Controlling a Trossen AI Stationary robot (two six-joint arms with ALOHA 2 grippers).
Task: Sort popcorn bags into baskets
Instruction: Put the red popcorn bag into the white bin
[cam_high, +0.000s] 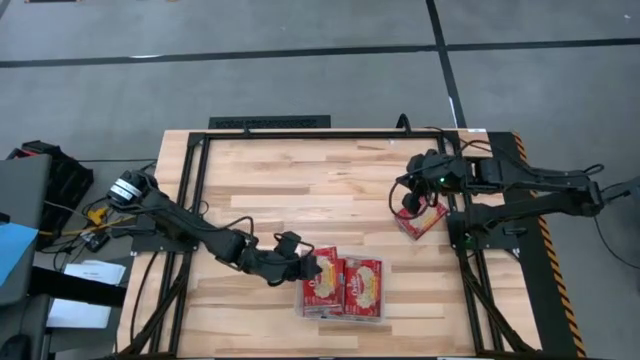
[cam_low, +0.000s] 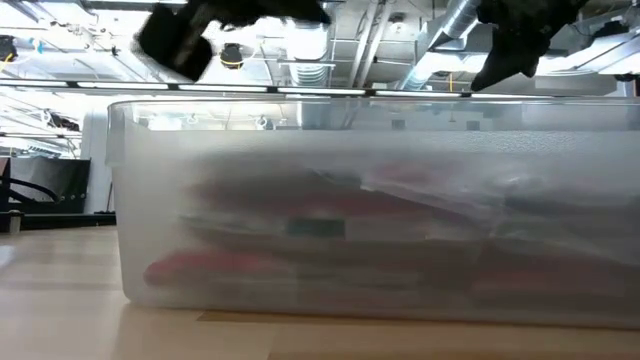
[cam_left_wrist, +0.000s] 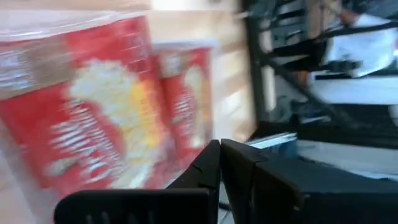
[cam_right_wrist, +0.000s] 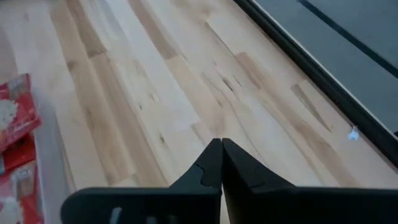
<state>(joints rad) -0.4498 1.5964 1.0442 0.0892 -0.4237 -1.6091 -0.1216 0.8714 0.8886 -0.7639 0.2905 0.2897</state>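
Note:
A clear plastic bin (cam_high: 344, 317) stands near the table's near edge. It holds red popcorn bags lying flat, two showing side by side on top (cam_high: 322, 283) (cam_high: 364, 284). My left gripper (cam_high: 312, 266) is shut with nothing between its fingers, at the bin's left rim. In the left wrist view, my left gripper (cam_left_wrist: 221, 148) points past the bags (cam_left_wrist: 93, 124). Red packets (cam_high: 424, 220) lie on the table near its right edge. My right gripper (cam_high: 408, 204) hovers by them, shut and holding nothing. The right wrist view shows my right gripper (cam_right_wrist: 221, 145) above bare wood, with the bin's bags to one side.
In the low view the bin's cloudy wall (cam_low: 130, 200) fills most of the picture, with red bags dimly visible inside and both arms above it. A black frame (cam_high: 300, 134) runs round the tabletop. Bare wood lies in the table's middle and far part.

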